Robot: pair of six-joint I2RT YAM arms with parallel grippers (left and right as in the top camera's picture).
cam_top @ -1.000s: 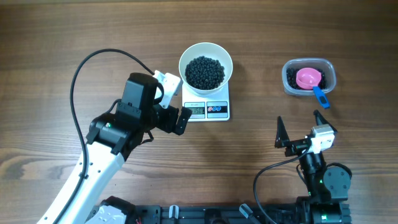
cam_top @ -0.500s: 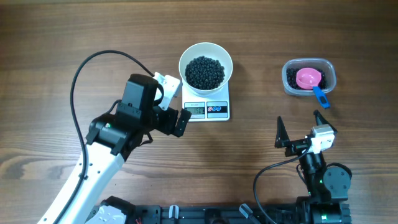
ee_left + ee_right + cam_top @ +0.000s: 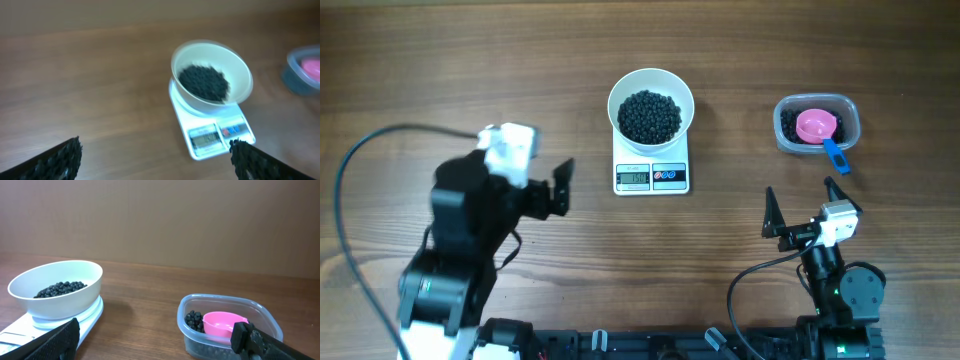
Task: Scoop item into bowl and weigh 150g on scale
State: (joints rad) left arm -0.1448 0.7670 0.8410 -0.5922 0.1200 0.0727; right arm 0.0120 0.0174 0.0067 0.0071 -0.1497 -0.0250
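— Drawn back from beside the scale (image 3: 652, 186), the left claw (image 3: 155, 147) is now held well apart, spread wide and empty.
— And the beans (image 3: 651, 115)?
— Heaped in the bowl (image 3: 620, 88) on the scale. The right claw (image 3: 800, 190) is parked wide, empty. Nothing should be touched while the display (image 3: 634, 178) is read; digits can be made out.

Left pincer (image 3: 548, 165) spread wide, empty; right pincer (image 3: 800, 190) spread wide, empty.

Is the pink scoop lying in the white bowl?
No, the pink scoop lies in the clear plastic tub, apart from the bowl.
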